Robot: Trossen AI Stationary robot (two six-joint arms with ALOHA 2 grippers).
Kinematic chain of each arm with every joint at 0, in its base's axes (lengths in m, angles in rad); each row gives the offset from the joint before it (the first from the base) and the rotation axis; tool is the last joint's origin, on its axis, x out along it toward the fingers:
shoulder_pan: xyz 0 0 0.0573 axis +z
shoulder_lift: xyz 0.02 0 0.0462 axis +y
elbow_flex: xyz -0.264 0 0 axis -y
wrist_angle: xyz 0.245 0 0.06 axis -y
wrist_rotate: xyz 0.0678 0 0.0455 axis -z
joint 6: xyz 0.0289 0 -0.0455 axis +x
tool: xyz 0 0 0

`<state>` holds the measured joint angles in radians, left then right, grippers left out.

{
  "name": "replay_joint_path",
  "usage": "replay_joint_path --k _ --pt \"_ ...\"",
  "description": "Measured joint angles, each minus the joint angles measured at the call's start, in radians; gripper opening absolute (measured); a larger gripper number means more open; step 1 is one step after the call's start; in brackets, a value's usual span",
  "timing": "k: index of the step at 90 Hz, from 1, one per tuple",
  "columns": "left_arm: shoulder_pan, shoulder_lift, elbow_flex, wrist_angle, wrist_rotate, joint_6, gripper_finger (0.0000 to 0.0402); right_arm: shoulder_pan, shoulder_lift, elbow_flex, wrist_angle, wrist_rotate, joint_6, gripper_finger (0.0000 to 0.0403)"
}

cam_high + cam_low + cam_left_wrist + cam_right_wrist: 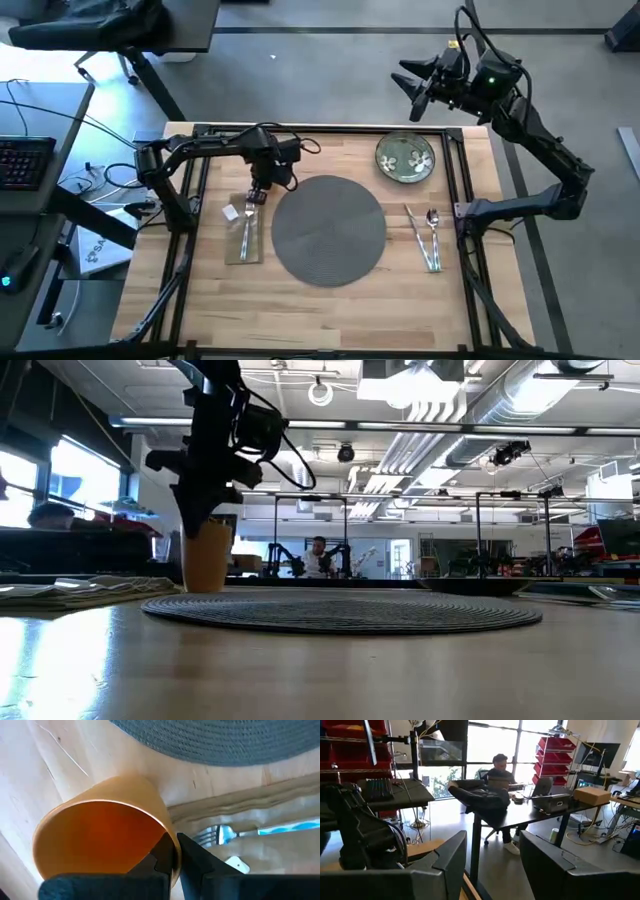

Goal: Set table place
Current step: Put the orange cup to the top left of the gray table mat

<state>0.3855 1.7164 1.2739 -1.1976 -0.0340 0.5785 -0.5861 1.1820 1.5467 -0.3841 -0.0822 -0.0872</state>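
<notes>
An orange cup [100, 835] stands upright on the table [330, 310], off the far left edge of the round grey woven placemat [328, 228]. My left gripper [258, 190] is above it, shut on its rim. Just nearer lies a beige napkin [244, 235] with a fork [220, 835] on it. The green flowered plate [406, 158] sits at the far right, and a knife and spoon [427, 238] lie right of the placemat. My right gripper [412, 85] hangs open beyond the table's far edge, high up. My left gripper pinches the cup's wall at the rim [172, 851], one finger [152, 862] inside the cup and the other outside. The fingers come from above, pointing down. The cup [207, 555] is upright with its base at table level; whether the base touches the wood I cannot tell.
A black metal frame [455, 160] edges the wooden top. A grey desk with a keyboard [25, 160] stands off to the left. In the room beyond, a person sits at a desk [495, 780]. Bare wood shows along the near edge.
</notes>
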Motion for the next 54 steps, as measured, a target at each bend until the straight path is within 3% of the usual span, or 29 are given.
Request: replay_joint_path --k 54 --pt "0.0 0.0 0.0 -0.014 0.001 0.003 0.0001 0.0 0.0 0.0 0.001 0.0 0.0 0.0161"
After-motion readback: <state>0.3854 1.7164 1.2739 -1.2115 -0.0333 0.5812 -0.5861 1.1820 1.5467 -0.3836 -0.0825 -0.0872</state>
